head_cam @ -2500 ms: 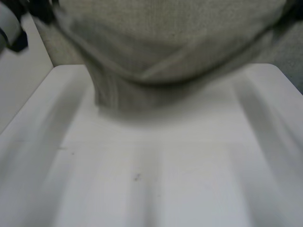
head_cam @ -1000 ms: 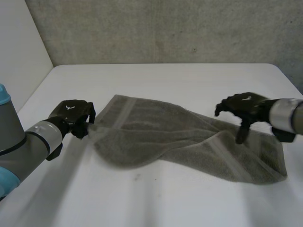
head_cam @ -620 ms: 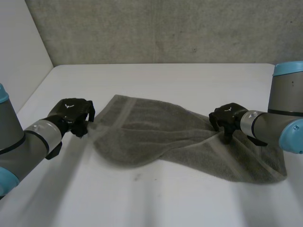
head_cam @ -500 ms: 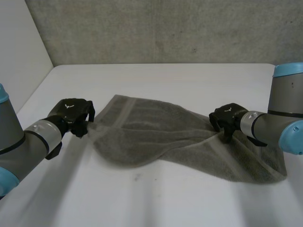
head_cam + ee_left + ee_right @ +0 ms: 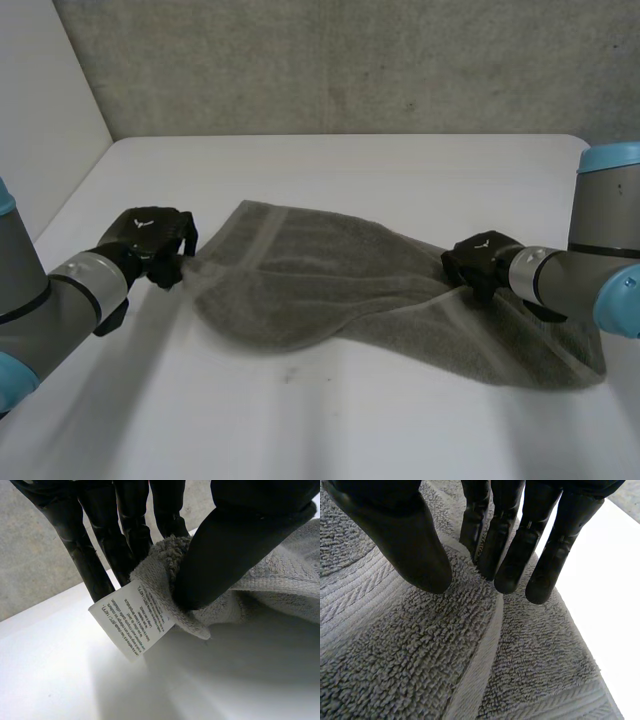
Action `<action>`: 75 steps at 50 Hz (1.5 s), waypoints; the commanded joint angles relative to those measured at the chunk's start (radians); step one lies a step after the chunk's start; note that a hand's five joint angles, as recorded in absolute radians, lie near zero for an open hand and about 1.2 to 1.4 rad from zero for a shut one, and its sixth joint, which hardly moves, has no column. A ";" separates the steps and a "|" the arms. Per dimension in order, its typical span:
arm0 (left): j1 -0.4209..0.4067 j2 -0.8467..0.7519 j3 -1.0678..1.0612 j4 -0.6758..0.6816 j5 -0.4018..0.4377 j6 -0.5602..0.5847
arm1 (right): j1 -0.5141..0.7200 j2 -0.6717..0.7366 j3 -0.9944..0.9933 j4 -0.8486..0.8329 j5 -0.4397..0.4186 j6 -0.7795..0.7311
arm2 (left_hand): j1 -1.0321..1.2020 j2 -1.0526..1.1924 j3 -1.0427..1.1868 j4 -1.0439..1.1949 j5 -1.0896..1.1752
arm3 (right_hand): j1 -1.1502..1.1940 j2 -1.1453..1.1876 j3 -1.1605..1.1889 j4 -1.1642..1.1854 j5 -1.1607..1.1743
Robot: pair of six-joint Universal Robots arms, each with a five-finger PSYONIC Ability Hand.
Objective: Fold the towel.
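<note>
Grey towel (image 5: 330,290) lies rumpled across white table (image 5: 320,430). Left hand (image 5: 150,242) pinches towel corner with white label (image 5: 132,619) between thumb and fingers. Right hand (image 5: 478,258) not gripping: straight fingertips (image 5: 507,577) and thumb press on towel near its far edge

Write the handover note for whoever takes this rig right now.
Left hand: shut on the towel, pinching its labelled corner between thumb and fingers; the label sticks out beside the thumb.
Right hand: open, fingertips and thumb resting on the towel at its far edge, towards the right end; nothing pinched.
Towel: on the table between the hands, loosely doubled over and rumpled.
Done: one corner held.
Left: grip with the right hand, then make a neat fold.
</note>
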 commanded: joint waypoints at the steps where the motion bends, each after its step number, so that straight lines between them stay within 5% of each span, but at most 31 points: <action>1: 0.001 0.000 0.000 -0.002 -0.001 -0.002 | -0.006 -0.017 0.024 -0.004 -0.001 0.006 | 0.226 0.180 0.181 0.178 0.204 | 0.071 0.071 0.072 0.069 0.072; 3: 0.001 0.000 0.000 -0.002 -0.003 -0.002 | -0.006 -0.029 0.035 -0.004 -0.003 0.009 | 0.226 0.180 0.181 0.178 0.204 | 0.324 0.324 0.324 0.322 0.325; 13: 0.002 0.018 0.006 -0.015 -0.003 0.000 | -0.009 -0.212 0.080 0.005 -0.001 0.036 | 0.226 0.180 0.181 0.178 0.204 | 0.325 0.325 0.326 0.323 0.326; 21: 0.019 0.192 0.043 -0.133 -0.003 -0.002 | -0.077 -0.517 0.081 0.070 -0.001 0.081 | 0.226 0.180 0.181 0.178 0.204 | 0.325 0.325 0.326 0.323 0.326; 31: 0.047 0.432 0.242 -0.453 -0.001 -0.003 | -0.231 -0.830 -0.050 0.318 -0.058 0.014 | 0.226 0.180 0.181 0.178 0.204 | 0.325 0.325 0.326 0.323 0.326; 39: 0.053 0.453 0.469 -0.702 -0.001 -0.003 | -0.354 -0.917 -0.219 0.424 -0.147 0.009 | 0.226 0.180 0.181 0.178 0.204 | 0.325 0.325 0.326 0.323 0.326; 51: 0.104 0.321 0.640 -0.850 -0.001 -0.002 | -0.403 -0.881 -0.267 0.518 -0.193 -0.003 | 0.226 0.180 0.181 0.178 0.204 | 0.325 0.325 0.326 0.323 0.326; 60: 0.067 0.046 0.652 -0.851 -0.009 -0.006 | -0.314 -0.626 -0.177 0.473 -0.167 -0.019 | 0.226 0.180 0.181 0.178 0.204 | 0.325 0.325 0.326 0.323 0.326; 68: 0.024 -0.219 0.956 -0.838 -0.015 -0.048 | -0.127 -0.328 -0.407 0.304 0.028 0.046 | 0.226 0.180 0.181 0.178 0.204 | 0.325 0.325 0.326 0.323 0.326; 75: 0.010 -0.333 1.477 -0.685 -0.015 -0.260 | -0.051 -0.144 -0.897 0.148 0.152 0.189 | 0.226 0.180 0.181 0.178 0.204 | 0.325 0.325 0.326 0.323 0.326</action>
